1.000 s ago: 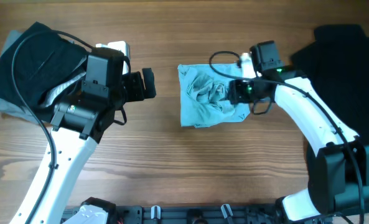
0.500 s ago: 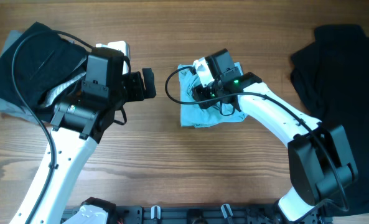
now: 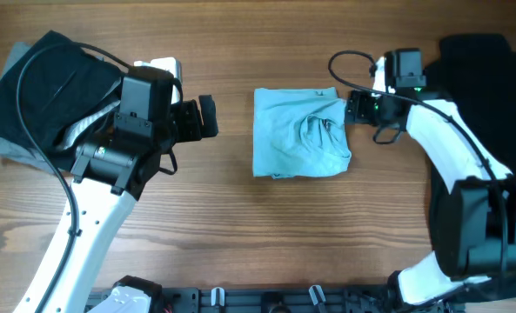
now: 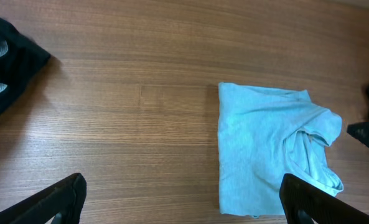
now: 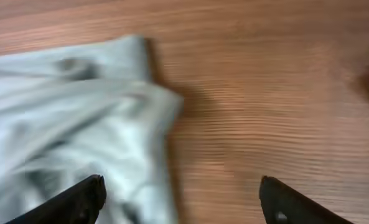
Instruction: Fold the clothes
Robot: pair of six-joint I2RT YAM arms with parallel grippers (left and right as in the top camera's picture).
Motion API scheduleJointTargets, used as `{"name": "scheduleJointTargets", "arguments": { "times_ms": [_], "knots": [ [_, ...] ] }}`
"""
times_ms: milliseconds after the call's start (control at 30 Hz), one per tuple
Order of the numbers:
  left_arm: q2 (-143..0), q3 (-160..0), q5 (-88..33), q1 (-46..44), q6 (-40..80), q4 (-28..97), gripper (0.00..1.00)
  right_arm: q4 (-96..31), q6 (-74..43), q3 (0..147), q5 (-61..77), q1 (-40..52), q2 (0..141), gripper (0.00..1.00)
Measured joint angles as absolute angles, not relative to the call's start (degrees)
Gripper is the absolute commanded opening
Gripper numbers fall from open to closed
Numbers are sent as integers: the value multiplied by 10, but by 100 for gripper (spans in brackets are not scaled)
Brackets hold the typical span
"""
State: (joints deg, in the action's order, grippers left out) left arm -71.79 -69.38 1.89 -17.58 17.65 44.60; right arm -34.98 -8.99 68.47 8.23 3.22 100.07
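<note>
A light blue garment (image 3: 297, 133) lies folded into a rough square at the table's middle, with a rumpled bunch on its right half. It also shows in the left wrist view (image 4: 268, 146) and the right wrist view (image 5: 72, 130). My right gripper (image 3: 355, 108) is open and empty, just off the garment's upper right corner. My left gripper (image 3: 207, 117) is open and empty, left of the garment with bare wood between them. In the right wrist view the open fingers (image 5: 184, 202) straddle the garment's right edge.
A pile of dark clothes (image 3: 40, 78) with a grey piece lies at the far left under the left arm. A black garment (image 3: 492, 96) spreads over the right side of the table. The wooden table (image 3: 240, 226) has bare wood along the front.
My right gripper was over the garment's upper left, then swung back right and now sits off its right edge. The garment is flatter and squarer. The left arm has not moved.
</note>
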Motion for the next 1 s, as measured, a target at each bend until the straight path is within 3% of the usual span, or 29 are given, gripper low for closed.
{"name": "scheduleJointTargets", "arguments": {
  "times_ms": [67,133,233,367,467,500,533,567,633,767,800,833,867,967,1000],
  "knots": [
    [-718,-694,19,-176,176,446,100,-363,-87,685,132,37,985,72],
    [-718,-694,19,-176,176,446,100,-344,-86,684,146,43,983,48],
    [-718,-694,19,-176,176,446,100,-308,-88,678,149,48,985,47],
    [-718,-694,19,-176,176,446,100,-243,-144,675,147,48,1041,4],
    [-718,-694,19,-176,176,446,100,-148,-168,671,180,48,1058,4],
    [-718,-694,19,-176,176,446,100,-117,-171,670,185,48,1058,10],
    [-718,-694,18,-176,176,446,100,-95,-172,671,189,46,1059,36],
    [-718,-694,19,-176,176,447,100,-93,-173,675,193,42,1058,54],
    [-718,-694,19,-176,176,446,100,-144,-155,680,206,24,1058,61],
    [-718,-694,19,-176,176,446,100,-309,-129,686,213,10,1056,61],
    [-718,-694,19,-176,176,446,100,-313,-124,684,215,11,1056,48],
    [-718,-694,19,-176,176,446,100,-306,-121,682,216,12,1056,17],
    [-718,-694,19,-176,176,446,100,-292,-116,677,218,13,1057,6],
    [-719,-694,19,-176,176,447,100,-185,-111,671,219,13,1060,4],
    [-719,-694,19,-176,176,446,100,-160,-110,670,219,12,1060,34]
  ]
}}
